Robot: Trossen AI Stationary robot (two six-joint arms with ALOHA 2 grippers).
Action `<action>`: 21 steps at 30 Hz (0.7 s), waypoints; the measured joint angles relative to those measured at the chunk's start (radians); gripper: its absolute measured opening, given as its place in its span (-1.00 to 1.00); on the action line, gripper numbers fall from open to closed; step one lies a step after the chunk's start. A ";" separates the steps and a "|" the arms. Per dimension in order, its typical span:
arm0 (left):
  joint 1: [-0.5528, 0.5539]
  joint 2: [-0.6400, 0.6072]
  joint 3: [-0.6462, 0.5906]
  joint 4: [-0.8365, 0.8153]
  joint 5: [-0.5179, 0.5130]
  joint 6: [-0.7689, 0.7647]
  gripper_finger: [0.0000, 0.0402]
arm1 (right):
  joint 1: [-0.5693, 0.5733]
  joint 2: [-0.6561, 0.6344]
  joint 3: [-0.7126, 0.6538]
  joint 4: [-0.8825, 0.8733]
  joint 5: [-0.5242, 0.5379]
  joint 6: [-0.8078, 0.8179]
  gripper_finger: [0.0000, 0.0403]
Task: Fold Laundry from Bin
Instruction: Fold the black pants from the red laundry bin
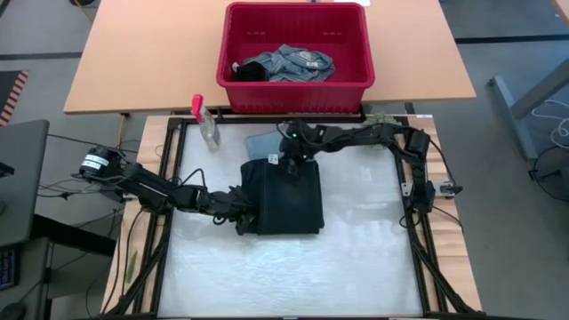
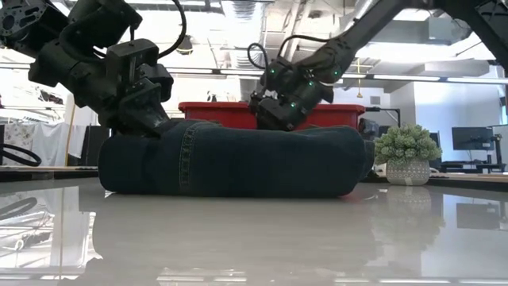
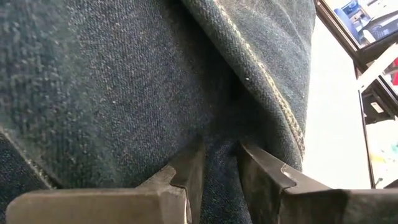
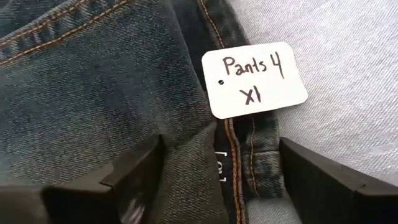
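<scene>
Left arm stretched low across the tabletop from the left edge, left gripper (image 1: pixel 238 216) at the left side of the folded dark jeans (image 1: pixel 286 197), fingers (image 3: pixel 186 177) nearly closed, not yet pinching the denim. Right arm reaches in from the right rear corner, elbow bent, right gripper (image 1: pixel 291 162) angled down over the jeans' rear edge, fingers (image 4: pixel 134 171) spread wide astride the waistband, gripping nothing. White tag (image 4: pixel 255 79) reads "Pants 4 XL". Jeans lie flat mid-tabletop, folded nearly square. Red bin (image 1: pixel 295 55) on the wooden tabletop behind holds grey-blue laundry (image 1: pixel 286 63).
</scene>
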 joint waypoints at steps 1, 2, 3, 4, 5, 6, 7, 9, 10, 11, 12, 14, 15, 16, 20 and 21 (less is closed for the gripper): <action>0.002 0.000 0.000 0.000 0.000 0.000 -0.57 | 0.001 0.000 -0.002 -0.002 -0.004 0.004 0.62; 0.003 0.000 0.000 0.000 0.001 -0.001 -0.57 | 0.004 0.000 -0.002 -0.007 -0.004 0.008 0.54; 0.006 0.000 0.000 0.000 0.001 -0.004 -0.57 | 0.007 0.000 -0.002 -0.008 0.000 0.008 0.45; 0.008 0.000 0.000 0.000 0.002 -0.008 -0.57 | 0.010 0.000 -0.003 -0.009 0.001 0.008 0.35; 0.011 0.000 0.000 0.000 0.002 -0.009 -0.57 | 0.012 0.000 -0.003 -0.009 0.001 0.011 0.24; 0.013 0.000 0.000 0.000 0.004 -0.011 -0.57 | 0.014 0.001 -0.003 -0.009 0.001 0.012 0.11; 0.015 0.000 0.000 0.000 0.006 -0.015 -0.57 | 0.017 0.001 -0.004 -0.010 0.001 0.012 -0.04; 0.015 0.000 0.000 0.000 0.005 -0.026 -0.57 | 0.020 0.001 -0.004 -0.010 0.002 0.011 -0.37; 0.015 0.000 0.000 0.000 0.005 -0.027 -0.57 | 0.020 0.002 -0.004 -0.009 0.002 0.011 -0.54; 0.015 0.000 0.000 0.000 0.006 -0.027 -0.57 | 0.019 0.002 -0.002 -0.011 0.002 0.011 -0.67; 0.015 0.000 0.000 0.000 0.007 -0.027 -0.57 | 0.015 0.001 0.004 -0.018 -0.002 0.011 -0.69; 0.015 0.000 0.000 0.000 0.007 -0.030 -0.57 | 0.007 0.001 0.027 -0.032 -0.018 0.030 -0.69; 0.015 0.000 0.000 0.000 0.007 -0.034 -0.57 | 0.005 0.002 0.048 -0.055 -0.027 0.042 -0.69; 0.015 0.000 0.000 0.003 0.007 -0.042 -0.57 | -0.001 0.000 0.071 -0.081 -0.042 0.052 -0.69; 0.018 0.001 -0.001 0.048 0.061 -0.070 -0.57 | -0.007 -0.030 0.197 -0.228 -0.084 0.046 -0.69; 0.018 0.001 -0.002 0.070 0.086 -0.073 -0.57 | -0.001 -0.043 0.235 -0.273 -0.084 0.024 -0.69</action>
